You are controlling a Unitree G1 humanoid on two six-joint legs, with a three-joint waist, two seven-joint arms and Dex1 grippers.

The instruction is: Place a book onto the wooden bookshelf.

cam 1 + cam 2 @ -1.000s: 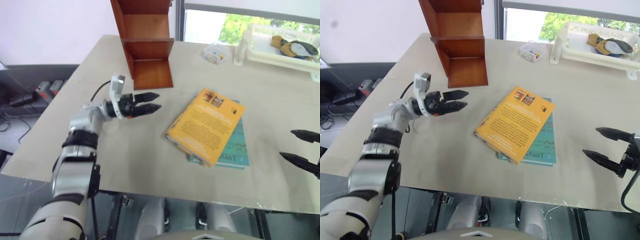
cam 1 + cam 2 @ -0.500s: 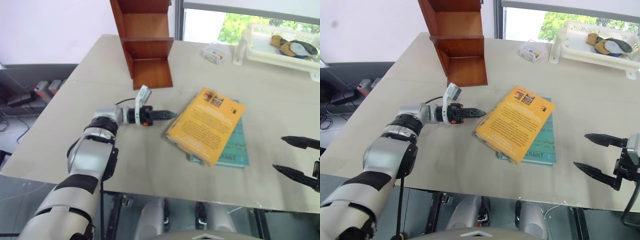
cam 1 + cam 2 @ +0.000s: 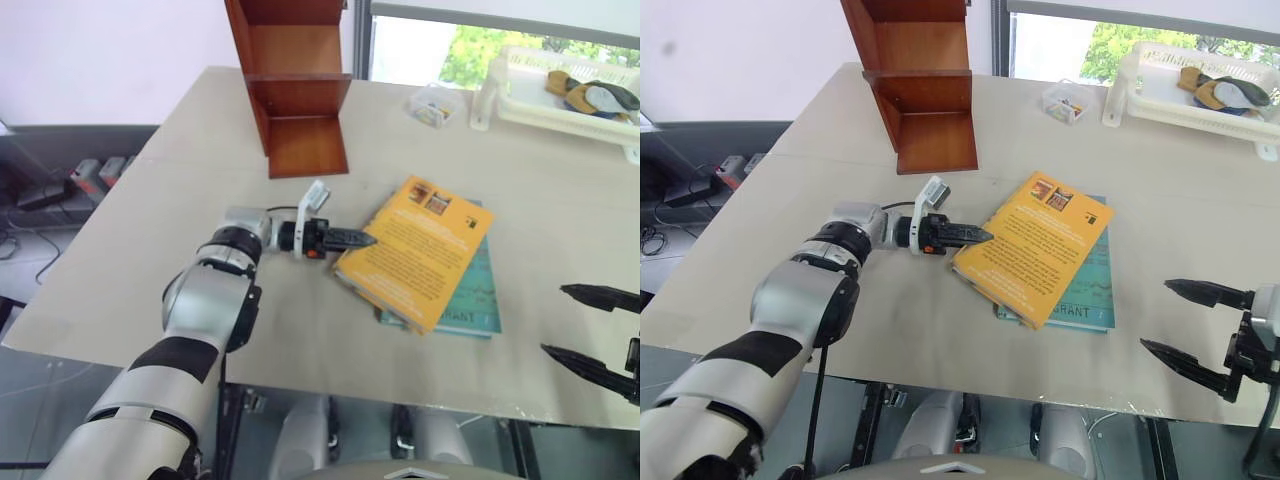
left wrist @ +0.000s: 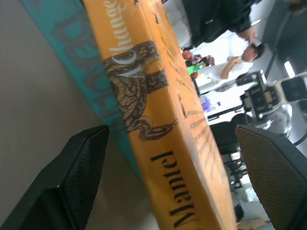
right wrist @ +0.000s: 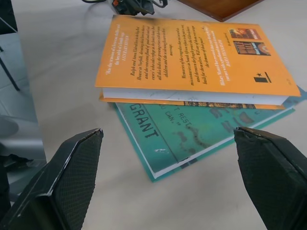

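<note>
**Mia:** What is the robot doing right now?

**Ben:** It is getting ready to pick up the book (image 3: pixel 415 250). The orange-yellow book is lying flat on the table (image 3: pixel 180 180), on top of a thinner teal book (image 3: pixel 470 300). It is not on the wooden bookshelf (image 3: pixel 295 90) yet.

**Mia:** Where is the left gripper (image 3: pixel 360 239)?

**Ben:** It is lying low over the table and pointing sideways at the book's edge. Its tips are sitting right at the spine side. In the left wrist view, the two fingers (image 4: pixel 72 177) are standing apart, one on each side of the spine. They are not squeezing anything.

**Mia:** And the other one?

**Ben:** The right gripper (image 3: pixel 1195 325) is waiting near the front edge of the table, well apart from the books. Its fingers are wide apart too, and it is holding nothing.

**Mia:** So what should come next?

**Ben:** I think the left fingers need to slide around the thick orange book only, not the teal one under it. Then they need to squeeze it tight. After that the arm has to lift it and carry it to the shelf, which is standing at the back of the table.
</note>
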